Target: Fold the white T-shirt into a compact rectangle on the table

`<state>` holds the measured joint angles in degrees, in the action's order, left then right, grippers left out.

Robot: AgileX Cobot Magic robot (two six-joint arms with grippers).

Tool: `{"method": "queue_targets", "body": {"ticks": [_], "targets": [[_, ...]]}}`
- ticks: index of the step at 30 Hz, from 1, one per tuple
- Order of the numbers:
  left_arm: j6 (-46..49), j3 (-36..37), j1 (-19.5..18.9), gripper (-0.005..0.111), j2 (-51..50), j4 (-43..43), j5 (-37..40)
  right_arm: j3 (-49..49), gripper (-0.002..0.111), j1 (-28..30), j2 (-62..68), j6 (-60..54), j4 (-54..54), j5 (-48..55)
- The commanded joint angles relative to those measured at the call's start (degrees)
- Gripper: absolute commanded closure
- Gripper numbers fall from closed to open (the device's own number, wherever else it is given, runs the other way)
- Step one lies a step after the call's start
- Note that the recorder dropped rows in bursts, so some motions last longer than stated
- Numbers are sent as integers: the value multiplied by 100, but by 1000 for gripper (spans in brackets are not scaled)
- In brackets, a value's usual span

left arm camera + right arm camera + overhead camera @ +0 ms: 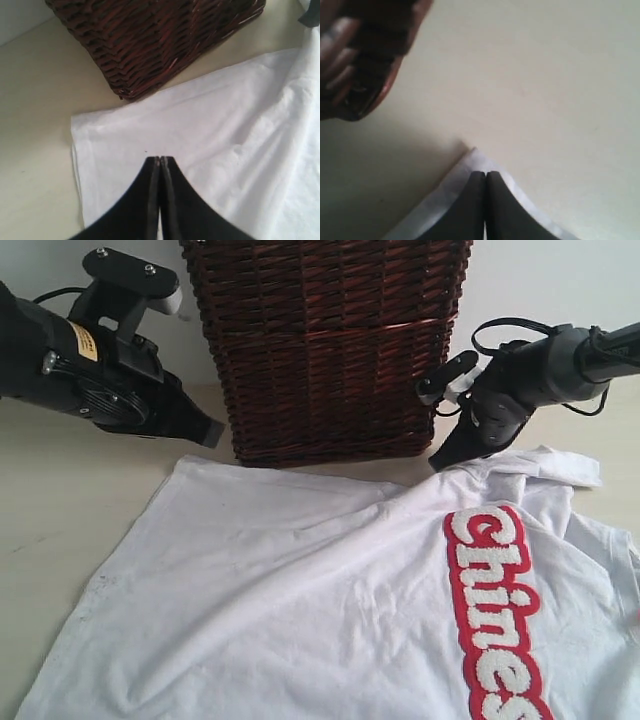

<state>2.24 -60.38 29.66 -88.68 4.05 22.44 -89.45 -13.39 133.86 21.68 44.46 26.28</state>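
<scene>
On table, white T-shirt rumpled; R tool pinching edge, L tool closed, empty.

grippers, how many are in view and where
2. The left gripper, shut, hangs over the shirt's corner left of the basket; the right gripper is shut on the shirt's edge right of the basket.

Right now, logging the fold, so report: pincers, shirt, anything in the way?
Left pincer shut, empty. Right pincer shut on white T-shirt edge. Shirt spread, not yet folded. Wicker basket beside its edge.
</scene>
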Motion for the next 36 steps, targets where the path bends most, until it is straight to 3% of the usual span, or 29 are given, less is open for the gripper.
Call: {"method": "queue_targets", "body": {"ticks": [1,7,11,16,21,27,32,36], "targets": [[-95,-44,14,107,28,-16,-143,-581,108,49,541,-67,-111,98],[-95,-44,14,107,28,-16,-167,-782,108,121,249,-270,-414,625],[-99,-44,19,107,28,-42,-128,-782,108,304,-189,-1402,-1490,1089],[-224,-44,19,107,132,-42,-139,-640,108,831,-746,-1897,-2673,883],[-255,-44,19,107,332,-42,-139,-161,108,1279,-1260,-1941,-3050,631],[-266,-44,19,107,340,-42,-173,143,108,1382,-1358,-3393,-4029,1803],[-266,82,49,107,408,-129,-23,453,108,1380,-1245,-3405,-4307,996],[-266,253,55,107,567,-154,-49,437,108,1380,-895,-2892,-3784,523]]}}
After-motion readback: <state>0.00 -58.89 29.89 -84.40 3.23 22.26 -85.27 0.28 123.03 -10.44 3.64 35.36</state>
